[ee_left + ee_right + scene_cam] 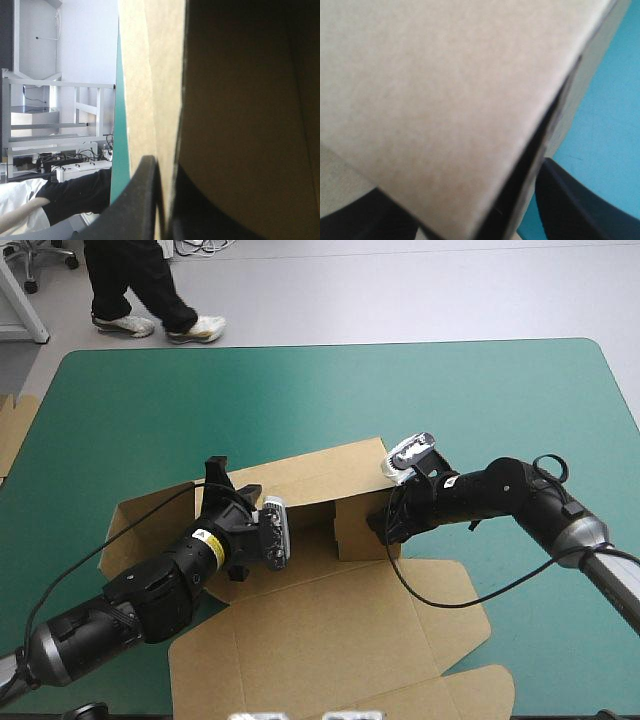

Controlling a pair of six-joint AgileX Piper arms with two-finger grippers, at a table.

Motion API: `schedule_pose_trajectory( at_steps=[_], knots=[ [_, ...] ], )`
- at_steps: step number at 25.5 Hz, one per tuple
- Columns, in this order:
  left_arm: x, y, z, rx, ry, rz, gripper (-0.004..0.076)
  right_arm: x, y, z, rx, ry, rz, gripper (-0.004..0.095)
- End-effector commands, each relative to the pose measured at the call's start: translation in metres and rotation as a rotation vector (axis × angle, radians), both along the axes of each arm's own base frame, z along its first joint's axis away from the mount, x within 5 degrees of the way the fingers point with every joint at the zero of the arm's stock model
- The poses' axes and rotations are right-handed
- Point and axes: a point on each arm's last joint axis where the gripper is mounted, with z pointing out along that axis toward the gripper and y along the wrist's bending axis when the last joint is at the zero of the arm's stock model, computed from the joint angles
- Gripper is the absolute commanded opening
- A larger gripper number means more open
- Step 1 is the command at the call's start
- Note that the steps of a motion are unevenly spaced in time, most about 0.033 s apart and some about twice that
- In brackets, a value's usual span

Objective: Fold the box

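Note:
The brown box [330, 625] lies in the middle of the teal-green table, its back wall [320, 475] raised and a wide panel flat toward the front. My left gripper [238, 502] is at the box's left end; in the left wrist view the left gripper [165, 212] is shut on a thin upright wall of the box [150, 100]. My right gripper [386, 525] is at the short raised right wall. In the right wrist view the black fingers [575, 200] stand apart, with a wall of the box [445, 100] between them and filling most of the view.
More brown board [14, 430] shows at the table's left edge. Bare teal-green cover [330, 390] stretches beyond the box to the far edge and to the right. A flap [130, 530] sticks out on the box's left.

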Motion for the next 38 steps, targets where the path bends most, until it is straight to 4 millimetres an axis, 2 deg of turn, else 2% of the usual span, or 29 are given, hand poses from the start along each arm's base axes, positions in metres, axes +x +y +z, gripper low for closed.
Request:
schedule_pose_trajectory(
  at_steps=[1, 14, 18, 21, 24, 31, 38],
  knots=[
    [-0.004, -0.002, -0.004, -0.079, 0.101, 0.053, -0.001, 0.004, -0.001, 0.018, 0.055, -0.116, -0.054, 0.0522],
    [0.0, -0.002, -0.006, -0.109, 0.097, 0.096, -0.001, 0.005, -0.005, 0.004, 0.056, -0.121, -0.107, 0.0493],
    [0.003, -0.007, -0.012, -0.092, 0.11, 0.1, -0.001, -0.001, -0.002, 0.001, 0.06, -0.112, -0.097, 0.0346],
    [0.006, -0.009, -0.014, -0.097, 0.099, 0.109, -0.001, -0.004, 0.0, 0.004, 0.062, -0.123, -0.083, 0.0129],
    [0.008, -0.008, -0.011, -0.107, 0.058, 0.131, -0.001, -0.007, 0.0, 0.007, 0.071, -0.114, -0.08, -0.0012],
    [0.015, -0.009, 0.013, -0.185, -0.009, 0.183, -0.001, -0.016, -0.002, 0.016, 0.117, -0.091, -0.104, 0.0002],
    [0.016, -0.012, 0.024, -0.218, -0.028, 0.172, -0.001, -0.02, -0.002, 0.029, 0.202, -0.111, -0.126, 0.0001]
  ],
)
